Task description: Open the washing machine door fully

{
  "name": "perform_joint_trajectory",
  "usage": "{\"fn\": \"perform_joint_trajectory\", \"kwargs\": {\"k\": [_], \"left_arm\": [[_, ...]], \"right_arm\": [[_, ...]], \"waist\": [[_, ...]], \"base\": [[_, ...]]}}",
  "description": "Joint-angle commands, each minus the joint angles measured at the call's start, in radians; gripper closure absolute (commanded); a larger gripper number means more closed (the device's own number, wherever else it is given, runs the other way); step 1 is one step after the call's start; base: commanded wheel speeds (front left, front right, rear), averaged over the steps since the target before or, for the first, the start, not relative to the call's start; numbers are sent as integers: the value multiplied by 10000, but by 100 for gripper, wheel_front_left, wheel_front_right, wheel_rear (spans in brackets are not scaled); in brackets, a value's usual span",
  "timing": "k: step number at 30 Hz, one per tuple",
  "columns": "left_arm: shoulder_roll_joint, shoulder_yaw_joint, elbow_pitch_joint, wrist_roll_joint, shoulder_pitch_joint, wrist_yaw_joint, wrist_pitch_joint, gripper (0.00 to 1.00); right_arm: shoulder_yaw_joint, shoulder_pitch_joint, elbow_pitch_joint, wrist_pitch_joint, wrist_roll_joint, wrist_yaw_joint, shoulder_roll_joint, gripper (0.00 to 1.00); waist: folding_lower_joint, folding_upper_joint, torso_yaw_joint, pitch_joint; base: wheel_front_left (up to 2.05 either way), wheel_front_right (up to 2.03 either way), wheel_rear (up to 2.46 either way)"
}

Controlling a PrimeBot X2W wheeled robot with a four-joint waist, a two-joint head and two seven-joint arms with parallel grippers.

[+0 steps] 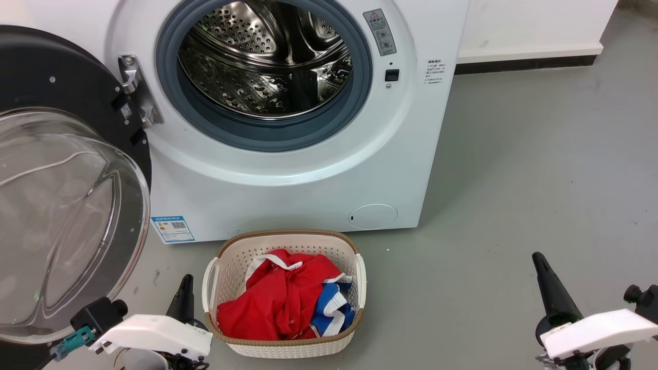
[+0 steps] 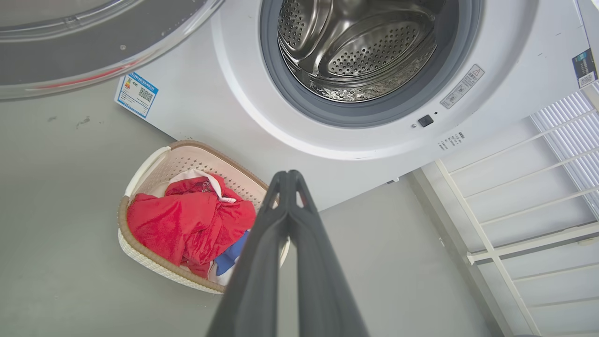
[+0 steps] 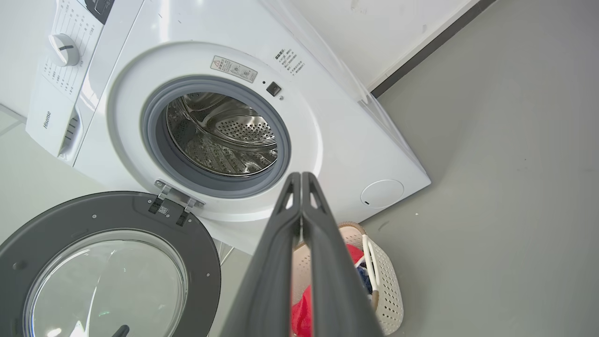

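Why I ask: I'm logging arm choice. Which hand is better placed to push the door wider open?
Left, probably. The left hand is close beside the washing machine door, hinged on that side; the right hand is far off, beyond the laundry basket.

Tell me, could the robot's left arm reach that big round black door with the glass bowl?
Probably yes. The left gripper, fingers shut, hangs just right of the swung-open round black door with its glass bowl, nothing between them; the cream perforated laundry basket lies on its other side.
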Motion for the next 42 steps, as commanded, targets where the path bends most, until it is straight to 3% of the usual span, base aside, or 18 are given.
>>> {"fn": "perform_joint_trajectory", "kwargs": {"k": [1, 42], "left_arm": [[-28, 161, -71, -218, -269, -120, 74, 100], [-1043, 1770, 284, -3482, -558, -1667, 1181, 100]], "right_arm": [[-48, -281, -49, 16, 310, 0, 8, 100], [-393, -884, 754, 370, 4605, 1, 155, 100]], "waist": [[0, 0, 11, 1], [0, 0, 398, 37]], "base": [[0, 0, 0], [0, 0, 0]]}}
